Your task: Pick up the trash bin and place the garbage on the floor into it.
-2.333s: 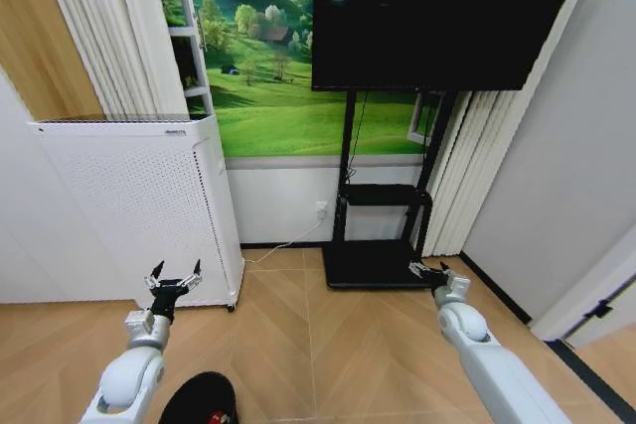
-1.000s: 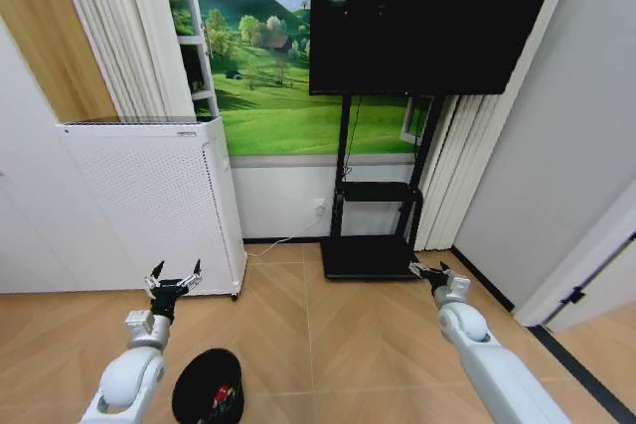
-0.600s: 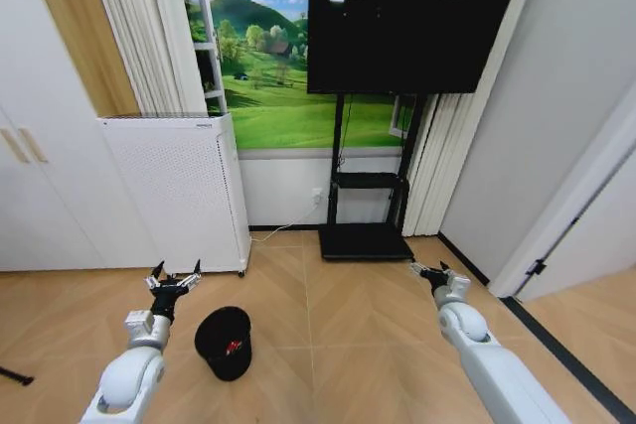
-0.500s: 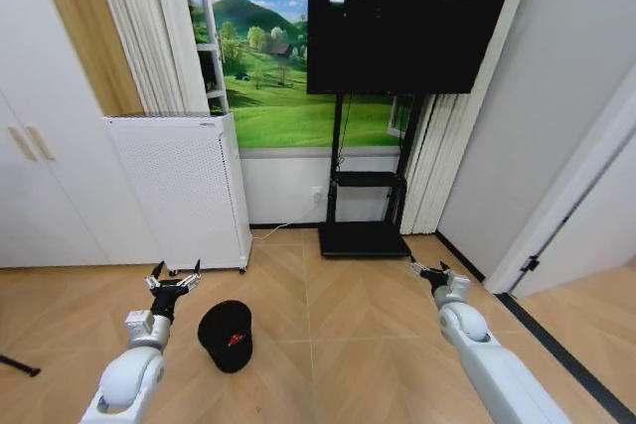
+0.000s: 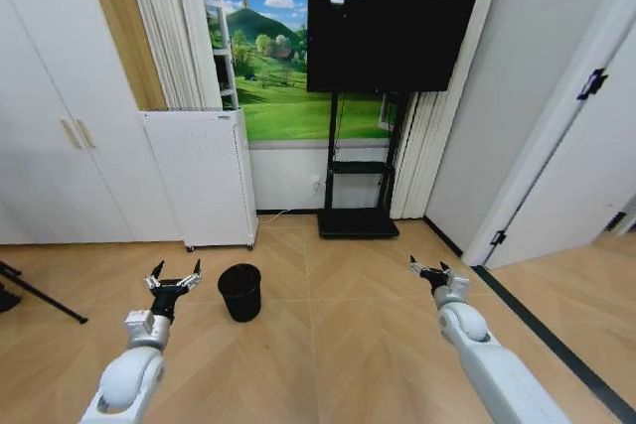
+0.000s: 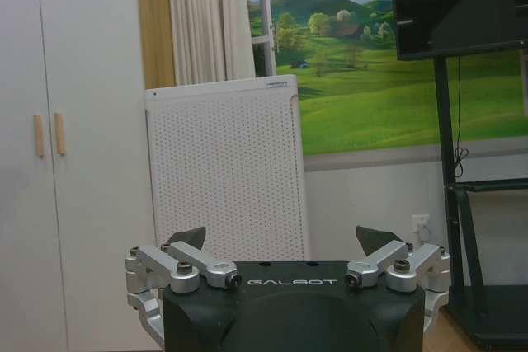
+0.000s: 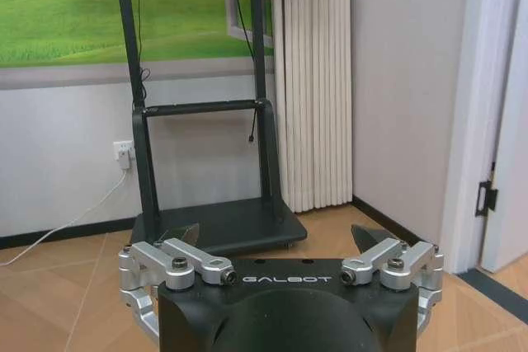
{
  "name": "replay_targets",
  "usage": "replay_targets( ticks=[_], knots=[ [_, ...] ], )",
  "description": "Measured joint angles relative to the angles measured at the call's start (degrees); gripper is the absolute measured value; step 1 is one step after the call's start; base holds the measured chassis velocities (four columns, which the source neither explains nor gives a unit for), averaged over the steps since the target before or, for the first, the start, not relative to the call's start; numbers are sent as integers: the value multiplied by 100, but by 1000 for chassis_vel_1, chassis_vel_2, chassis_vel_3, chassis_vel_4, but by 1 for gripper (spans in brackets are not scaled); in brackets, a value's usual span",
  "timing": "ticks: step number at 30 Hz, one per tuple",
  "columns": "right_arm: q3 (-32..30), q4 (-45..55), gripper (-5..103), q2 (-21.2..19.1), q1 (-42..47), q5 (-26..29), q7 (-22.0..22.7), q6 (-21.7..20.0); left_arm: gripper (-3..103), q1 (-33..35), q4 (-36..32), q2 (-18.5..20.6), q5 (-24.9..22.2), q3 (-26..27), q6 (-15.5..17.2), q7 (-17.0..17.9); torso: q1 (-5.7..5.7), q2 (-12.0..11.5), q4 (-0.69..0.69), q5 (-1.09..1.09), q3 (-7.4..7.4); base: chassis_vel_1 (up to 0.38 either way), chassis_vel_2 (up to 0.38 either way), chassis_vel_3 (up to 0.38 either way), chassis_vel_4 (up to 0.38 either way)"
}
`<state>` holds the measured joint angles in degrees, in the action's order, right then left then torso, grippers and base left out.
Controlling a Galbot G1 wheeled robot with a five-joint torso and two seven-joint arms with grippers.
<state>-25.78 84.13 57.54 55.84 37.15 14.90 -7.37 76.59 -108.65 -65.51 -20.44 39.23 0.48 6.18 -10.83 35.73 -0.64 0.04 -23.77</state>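
The trash bin (image 5: 239, 291), a small black round basket, stands upright on the wooden floor ahead of me, a little left of centre. My left gripper (image 5: 174, 278) is held low to the left of it, well short of it, open and holding nothing. My right gripper (image 5: 429, 269) is held low on the right, also open with nothing between its fingers. In the left wrist view the left gripper (image 6: 280, 241) faces the white perforated appliance; in the right wrist view the right gripper (image 7: 272, 235) faces the TV stand. The garbage is out of view.
A tall white perforated appliance (image 5: 204, 176) stands against the back wall behind the bin. A black TV on a stand (image 5: 358, 220) is beside it. White cupboard doors (image 5: 60, 146) line the left, a door (image 5: 586, 146) the right. A black tripod leg (image 5: 40, 300) lies at far left.
The whole picture has shifted: the camera has drawn back and the room shows wider. The bin now appears farther ahead and upright. Both arms hold the same pose, grippers open.
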Motion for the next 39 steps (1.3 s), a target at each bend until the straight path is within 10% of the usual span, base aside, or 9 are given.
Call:
replay_targets(
  ticks=[15,39],
  knots=[
    [0,1,100,0,1,0,-1,0,99,2,0,0,0,1,0,1,6,1,5,-8,5,298,-293,-306,300],
    [0,0,100,0,-1,0,0,0,99,-1,0,0,0,0,0,0,2,-5,0,-4,3,-14,13,19,-8]
  ],
)
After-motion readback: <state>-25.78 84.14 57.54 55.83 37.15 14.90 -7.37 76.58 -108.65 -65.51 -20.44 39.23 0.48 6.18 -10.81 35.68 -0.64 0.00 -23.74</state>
